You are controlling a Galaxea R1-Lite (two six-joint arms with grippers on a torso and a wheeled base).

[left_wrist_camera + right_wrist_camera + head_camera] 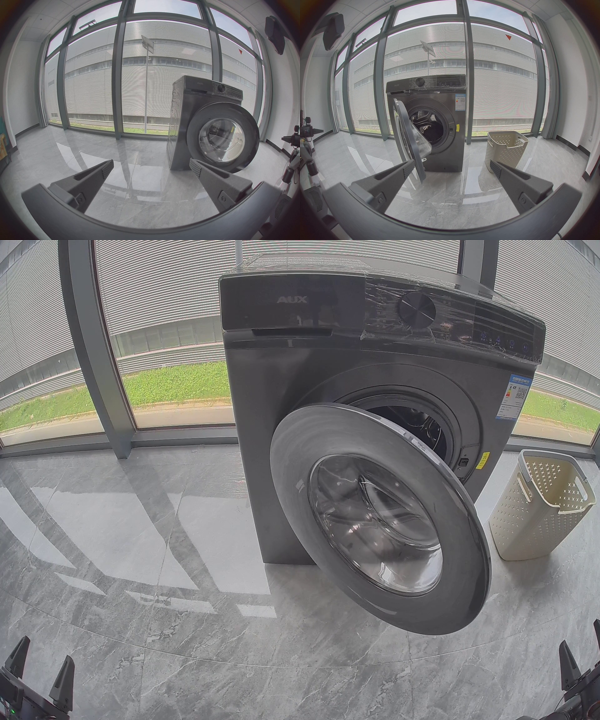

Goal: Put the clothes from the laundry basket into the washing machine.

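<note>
Head view: grey metal washer (269,427), its round glass-centred door (381,515) open. Cream perforated plastic basket (537,509) just right of it, contents unclear. Both stand well ahead of left gripper (45,650) and right gripper (580,632). Blue-white label (514,396) on the washer front, print too small to read.
Left wrist view: fingers (90,178) spread wide, holding nothing.
Right wrist view: fingers (518,181) spread wide, empty; basket beyond.

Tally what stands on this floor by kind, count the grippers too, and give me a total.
washing machine: 1
laundry basket: 1
grippers: 2, the left gripper and the right gripper
Total: 4
</note>
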